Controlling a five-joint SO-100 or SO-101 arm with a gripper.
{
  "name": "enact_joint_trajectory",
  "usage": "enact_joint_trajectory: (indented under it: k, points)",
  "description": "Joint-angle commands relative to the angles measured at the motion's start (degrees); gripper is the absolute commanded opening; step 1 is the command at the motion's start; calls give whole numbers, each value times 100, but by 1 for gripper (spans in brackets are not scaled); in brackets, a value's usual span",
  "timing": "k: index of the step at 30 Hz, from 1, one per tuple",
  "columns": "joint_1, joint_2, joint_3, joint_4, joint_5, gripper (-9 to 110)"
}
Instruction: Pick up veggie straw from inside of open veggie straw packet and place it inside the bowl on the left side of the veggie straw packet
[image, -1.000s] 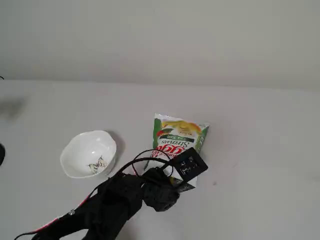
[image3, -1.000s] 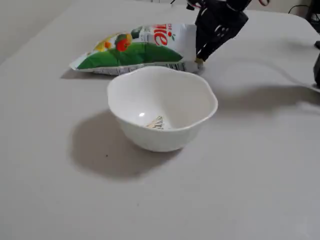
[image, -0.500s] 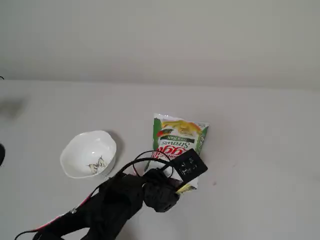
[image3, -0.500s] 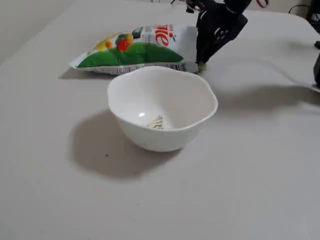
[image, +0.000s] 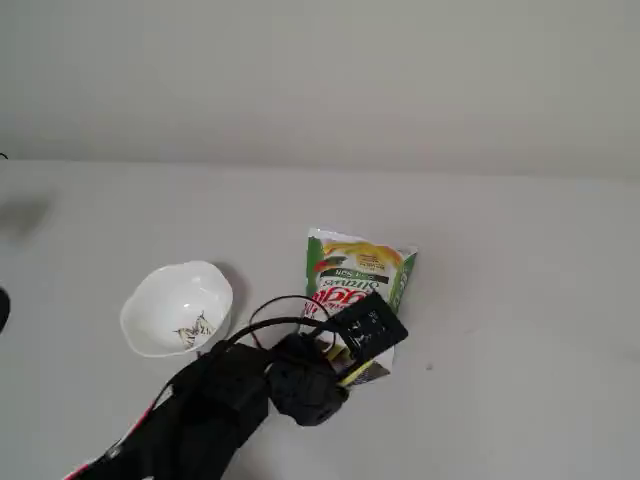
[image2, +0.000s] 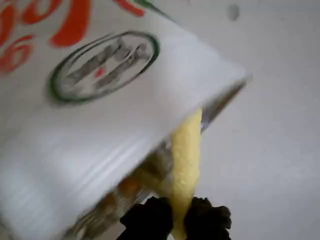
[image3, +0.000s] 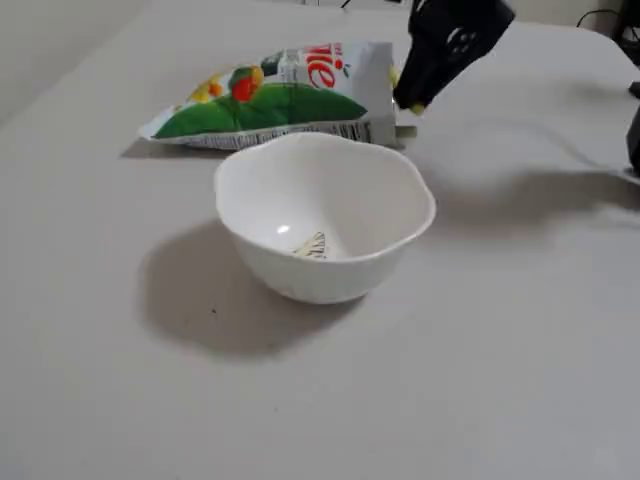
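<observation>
The veggie straw packet (image: 358, 272) lies flat on the table, its open end toward the arm; it also shows in the wrist view (image2: 100, 100) and in a fixed view (image3: 280, 95). My gripper (image2: 175, 220) is shut on a pale-yellow veggie straw (image2: 185, 160) that sticks out of the packet's open mouth. In a fixed view the gripper (image: 352, 372) sits at the packet's open end, with a bit of the straw (image: 354, 375) showing. The white bowl (image: 177, 308) stands left of the packet, empty apart from its dark mark; it also shows in a fixed view (image3: 325, 215).
The black arm (image: 215, 405) and its looped cable reach in from the bottom left, close to the bowl's right side. Orange sticks show inside the packet's mouth (image2: 127, 187). A wall rises behind the pale table (image: 520, 300).
</observation>
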Motion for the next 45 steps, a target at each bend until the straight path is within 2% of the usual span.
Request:
enact_joint_trajectory:
  k: [1, 12, 20, 33, 45]
  points:
    - [-62, 932, -299, 668, -105, 0]
    - [-668, 2733, -62, 2487, 123, 0]
    - [-1925, 3674, -431, 3331, 888, 0]
    - [-3700, 1002, -2452, 2663, 1925, 0]
    - [-4210, -1556, -3955, 1784, 2092, 0]
